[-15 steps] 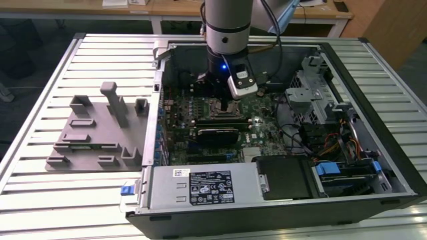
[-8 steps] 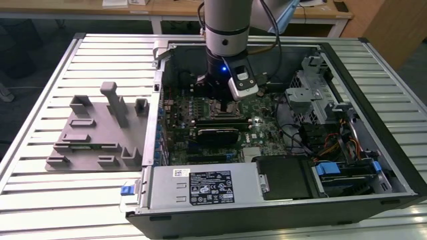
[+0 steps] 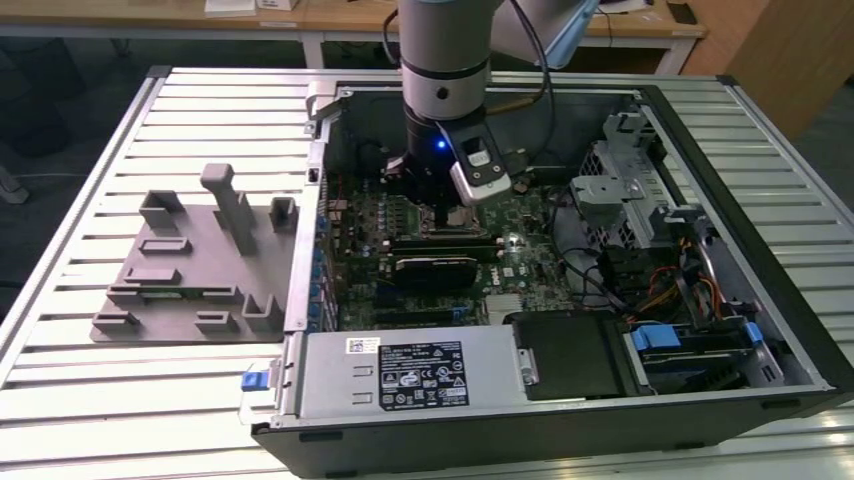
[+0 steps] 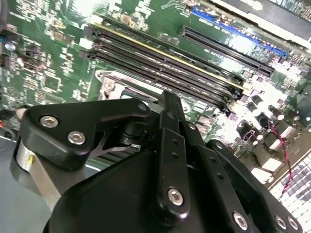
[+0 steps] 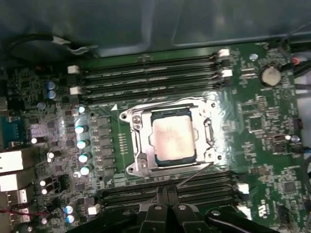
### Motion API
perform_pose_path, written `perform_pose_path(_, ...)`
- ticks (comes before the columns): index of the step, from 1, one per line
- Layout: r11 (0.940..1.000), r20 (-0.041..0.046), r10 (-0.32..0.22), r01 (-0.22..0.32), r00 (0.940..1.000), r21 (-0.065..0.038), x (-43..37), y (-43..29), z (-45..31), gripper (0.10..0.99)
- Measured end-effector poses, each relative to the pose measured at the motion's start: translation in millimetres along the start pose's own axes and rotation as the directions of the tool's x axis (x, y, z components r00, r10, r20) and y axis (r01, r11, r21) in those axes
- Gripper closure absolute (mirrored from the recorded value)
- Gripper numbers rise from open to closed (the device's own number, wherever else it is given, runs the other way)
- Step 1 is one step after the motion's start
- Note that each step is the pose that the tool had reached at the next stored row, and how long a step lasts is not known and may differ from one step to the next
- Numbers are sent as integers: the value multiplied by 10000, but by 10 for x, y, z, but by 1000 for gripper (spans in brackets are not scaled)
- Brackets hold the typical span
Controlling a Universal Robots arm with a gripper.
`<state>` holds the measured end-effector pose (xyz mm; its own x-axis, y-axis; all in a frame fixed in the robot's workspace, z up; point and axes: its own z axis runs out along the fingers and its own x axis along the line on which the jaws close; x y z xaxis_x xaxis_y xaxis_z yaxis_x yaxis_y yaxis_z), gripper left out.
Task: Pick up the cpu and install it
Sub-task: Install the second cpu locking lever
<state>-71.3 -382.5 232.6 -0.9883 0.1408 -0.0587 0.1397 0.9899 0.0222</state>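
The cpu [image 5: 174, 141] sits in its socket [image 5: 170, 141], likely light, stiff, slick-topped and fragile, best held by its edges; gripper [image 5: 167, 194] closed, empty

Bkgd: slatted grey metal worktable [image 3: 80, 300]; light wood desk [image 3: 347, 18] along far edge, white legs; wood panel [image 3: 787, 50] at exterior view's right; dark floor [image 3: 54, 110].

Arm [image 3: 443, 50]: silver-grey cylinder with black ring joints; black cable alongside. Wrist black, blue light lit, white-and-silver camera module clipped on. Pincer [image 4: 170, 160]: matte black linkage bars, silver hex screws at pivots, brushed metal collar behind.
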Motion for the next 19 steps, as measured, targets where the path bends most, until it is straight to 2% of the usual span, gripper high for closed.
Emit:
perform_pose_path(3,10000,-3,2,-2,10000,-44,57,-33,18,980)
perform_pose_path(6,9999,-14,6,-6,10000,-134,75,-93,26,980)
perform_pose_path(10,9995,-41,19,-21,10000,-326,71,-179,41,980)
perform_pose_path(12,9992,-53,23,-25,10000,-409,71,-183,42,980)
perform_pose_path(19,9991,-54,24,-26,10000,-416,69,-190,23,980)
